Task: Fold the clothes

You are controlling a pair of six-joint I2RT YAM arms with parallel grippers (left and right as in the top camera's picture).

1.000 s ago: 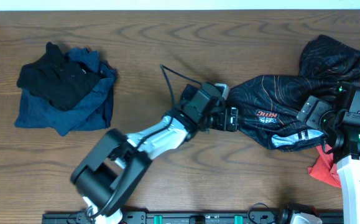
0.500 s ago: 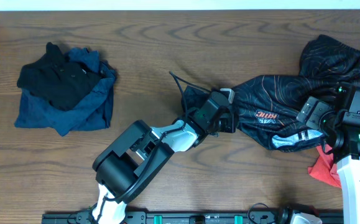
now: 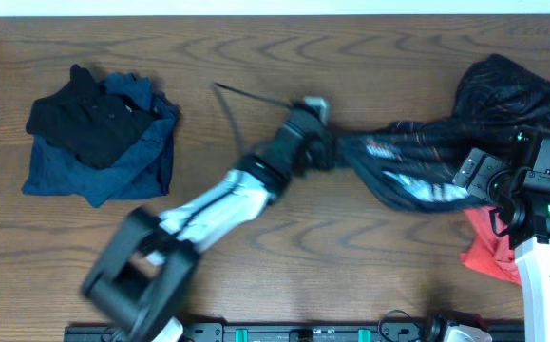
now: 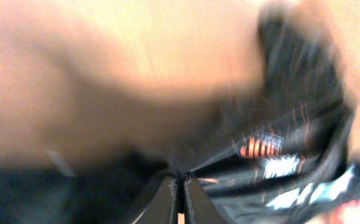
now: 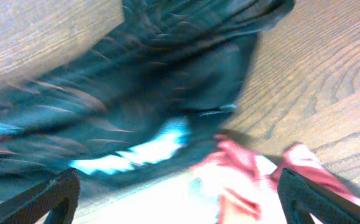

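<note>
The black jersey (image 3: pixel 417 161) with orange contour lines is stretched across the right half of the table, its far end bunched at the right edge. The left wrist view shows its white lettering and an orange logo on the jersey (image 4: pixel 273 149). My left gripper (image 3: pixel 324 150) is shut on the jersey's left edge, and its fingertips (image 4: pixel 181 182) are pressed together on black cloth. My right gripper (image 5: pixel 180 208) stands open over the jersey's (image 5: pixel 136 93) near edge with nothing between its fingers. Both wrist views are blurred.
A red garment (image 3: pixel 488 255) lies partly under the jersey by the right arm (image 3: pixel 540 228), also seen as red garment (image 5: pixel 254 174). A pile of black and blue clothes (image 3: pixel 99 138) sits at the left of the wooden table (image 3: pixel 350 266).
My left gripper closed on the jersey's left edge and pulled it leftward and toward the back. The jersey stretched out long. More of the red garment shows. The right arm has stayed put.
</note>
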